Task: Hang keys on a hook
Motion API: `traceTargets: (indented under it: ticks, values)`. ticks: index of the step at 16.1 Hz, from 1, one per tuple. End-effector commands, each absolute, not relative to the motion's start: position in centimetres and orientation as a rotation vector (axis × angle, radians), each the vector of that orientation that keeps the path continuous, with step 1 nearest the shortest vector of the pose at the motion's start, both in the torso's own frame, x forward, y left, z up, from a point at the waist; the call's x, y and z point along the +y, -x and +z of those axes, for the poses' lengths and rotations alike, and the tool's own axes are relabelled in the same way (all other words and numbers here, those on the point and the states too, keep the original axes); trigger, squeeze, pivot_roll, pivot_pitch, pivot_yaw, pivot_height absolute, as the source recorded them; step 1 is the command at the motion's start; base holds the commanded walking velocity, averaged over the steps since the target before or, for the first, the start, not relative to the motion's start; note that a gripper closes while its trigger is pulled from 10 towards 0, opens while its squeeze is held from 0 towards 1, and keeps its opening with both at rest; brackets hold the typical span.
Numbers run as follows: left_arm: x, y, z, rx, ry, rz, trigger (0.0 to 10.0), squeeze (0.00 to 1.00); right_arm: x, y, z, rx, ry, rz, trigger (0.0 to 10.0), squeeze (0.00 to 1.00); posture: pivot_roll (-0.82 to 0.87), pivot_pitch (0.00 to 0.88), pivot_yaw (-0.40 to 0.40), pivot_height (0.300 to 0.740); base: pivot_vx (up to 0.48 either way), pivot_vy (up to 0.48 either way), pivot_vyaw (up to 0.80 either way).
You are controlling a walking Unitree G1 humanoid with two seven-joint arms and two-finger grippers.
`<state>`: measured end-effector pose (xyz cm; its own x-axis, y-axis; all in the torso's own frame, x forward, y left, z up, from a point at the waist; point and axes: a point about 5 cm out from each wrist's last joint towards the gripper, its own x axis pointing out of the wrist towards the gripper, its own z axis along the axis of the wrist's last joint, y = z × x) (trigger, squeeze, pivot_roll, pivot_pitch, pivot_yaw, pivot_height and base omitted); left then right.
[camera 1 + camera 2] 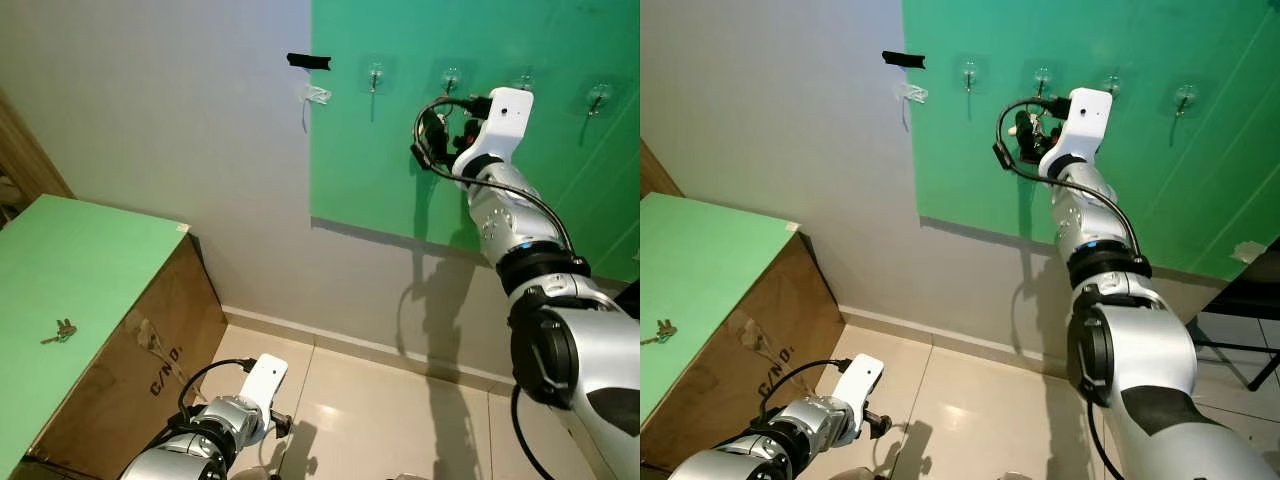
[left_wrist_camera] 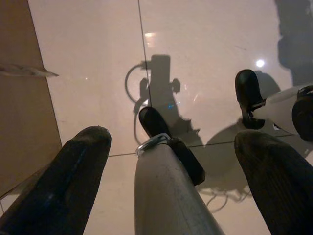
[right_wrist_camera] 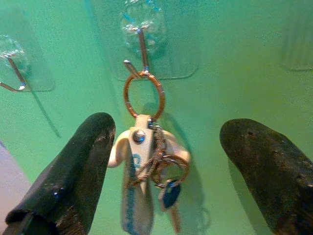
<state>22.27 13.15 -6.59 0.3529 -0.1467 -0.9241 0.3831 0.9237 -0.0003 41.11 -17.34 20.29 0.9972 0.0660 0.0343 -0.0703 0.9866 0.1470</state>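
Keys (image 3: 146, 176): hung by their copper ring on a clear adhesive hook (image 3: 142, 44) on the green wall panel; weight judged carried by the hook. Right claw (image 3: 164, 161): fingers spread apart either side, released. Left claw (image 2: 171, 181): fingers apart, held idle over the floor

Keys (image 3: 146, 171): a bunch with a cream fob and a blue-headed key, hanging straight down by a copper ring.
Hook (image 3: 139, 46): clear adhesive wall hook on the green panel, its metal prong through the ring.
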Motion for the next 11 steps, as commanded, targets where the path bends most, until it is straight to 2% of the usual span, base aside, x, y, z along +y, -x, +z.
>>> traceTargets:
  ticks: [1,2,3,4,5,7,11]
  values:
    - [13.1,-22.1,-6.7,1.167,-0.244,-0.357,10.0,0.00,-18.0,-40.8,21.0,-0.086,-0.070,0.061,10.0,1.00,-0.11,0.000,0.028,0.740,0.000,0.000,0.00]
    - [12.9,-22.2,-6.6,1.139,-0.248,-0.391,10.0,0.00,-18.1,-40.3,20.7,-0.111,-0.037,0.078,10.0,0.33,-0.11,0.000,0.028,0.740,0.000,0.000,0.00]
    - [12.7,-22.3,-6.6,1.119,-0.252,-0.417,10.0,0.00,-18.1,-40.1,20.6,-0.119,-0.027,0.090,10.0,0.33,-0.11,0.000,0.028,0.740,0.000,0.000,0.00]
    - [12.4,-22.4,-6.5,1.090,-0.244,-0.451,10.0,0.00,-18.1,-39.4,20.0,-0.127,0.011,0.101,10.0,0.00,-0.13,0.000,0.034,0.740,0.000,0.000,0.00]
    - [12.3,-22.5,-6.4,1.062,-0.226,-0.435,10.0,0.00,-17.8,-37.9,18.2,-0.108,0.067,0.127,10.0,0.00,-0.13,0.000,0.035,0.740,0.000,0.000,0.00]
    - [12.4,-22.4,-6.5,1.073,-0.213,-0.408,10.0,0.00,-17.4,-35.1,14.8,-0.046,0.044,0.155,10.0,0.00,-0.14,0.000,0.034,0.740,0.000,0.000,0.00]
    - [12.8,-22.2,-6.7,1.109,-0.231,-0.360,10.0,0.00,-17.5,-27.3,2.2,0.327,-0.029,0.207,10.0,0.00,-0.15,0.000,0.047,0.740,0.000,0.000,0.00]
